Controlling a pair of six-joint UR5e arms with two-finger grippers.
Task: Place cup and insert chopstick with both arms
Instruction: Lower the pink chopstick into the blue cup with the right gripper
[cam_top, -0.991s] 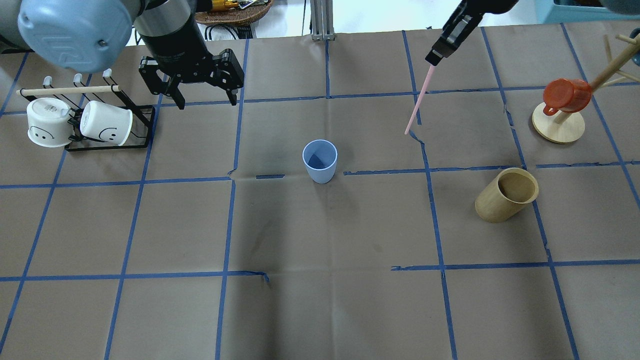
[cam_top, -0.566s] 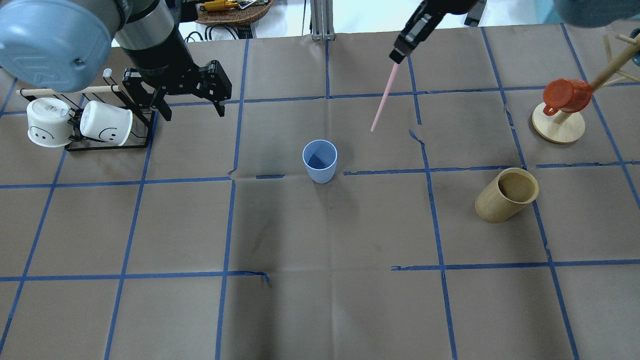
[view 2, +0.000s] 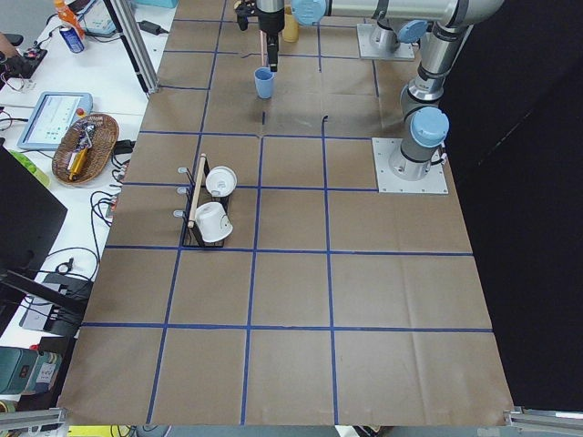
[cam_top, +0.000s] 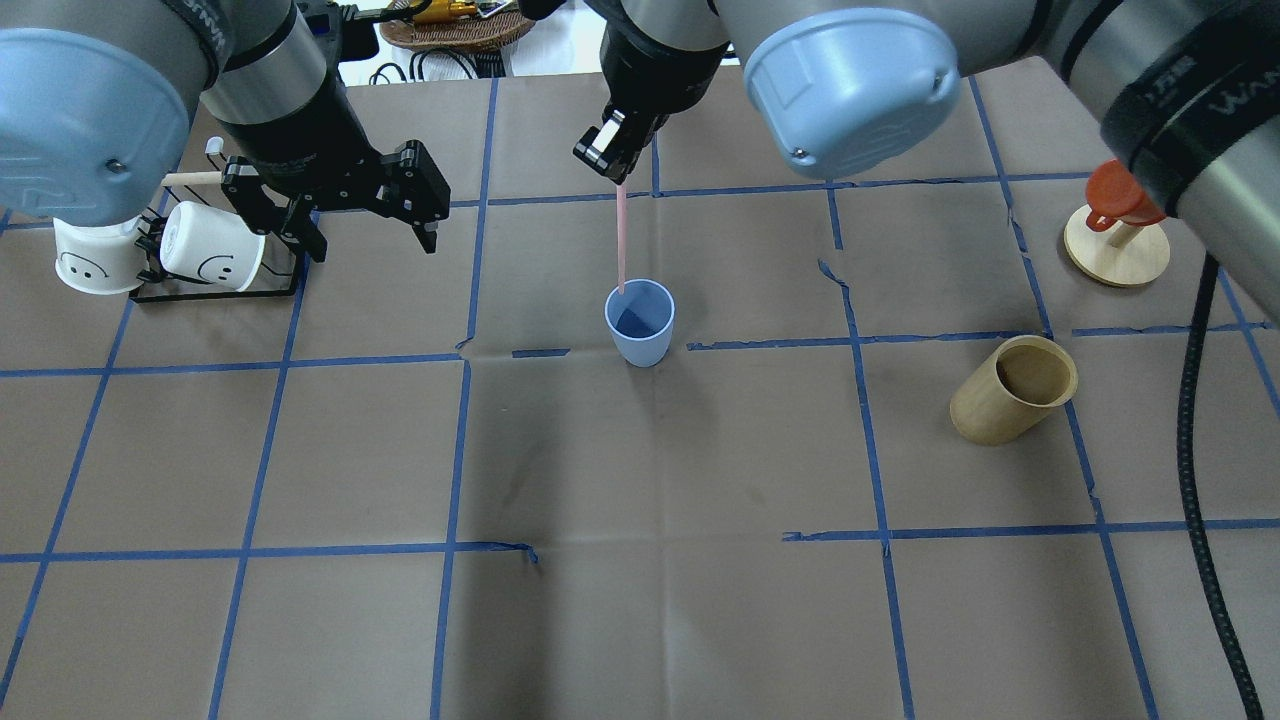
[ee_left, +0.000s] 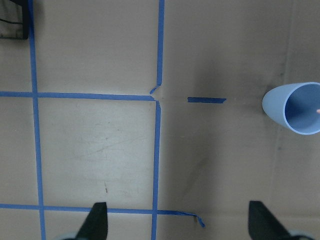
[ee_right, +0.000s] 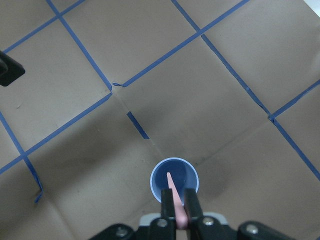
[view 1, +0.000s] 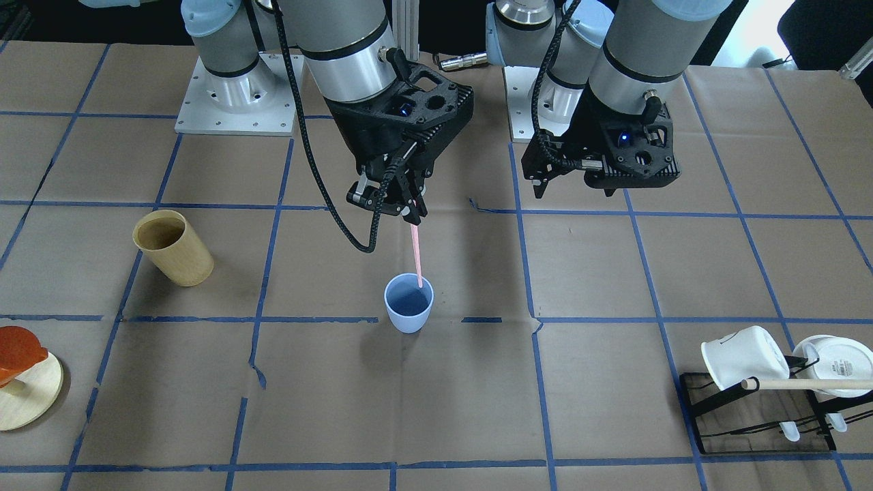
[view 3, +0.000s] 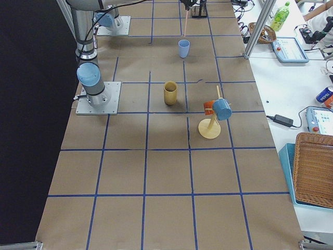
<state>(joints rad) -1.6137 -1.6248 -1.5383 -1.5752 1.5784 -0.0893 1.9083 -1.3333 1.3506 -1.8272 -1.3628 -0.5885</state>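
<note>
Pink thin chopstick [cam_top: 621, 240], tapered blue cup [cam_top: 640, 335]

The papered table [cam_top: 640, 610] bears cup [cam_top: 640, 335], wooden cylinder [cam_top: 1003, 402], rack [view 1: 750, 417], seemingly a stand [cam_top: 1116, 256].

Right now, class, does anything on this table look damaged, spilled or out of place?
Only the brown paper cover: the blue tape lines on it break and curl near the cup. Nothing is spilled; the cup stands upright.

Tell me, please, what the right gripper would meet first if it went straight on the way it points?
Probably the small light blue plastic cup: the thin pink chopstick in the right gripper points into its open mouth.
</note>
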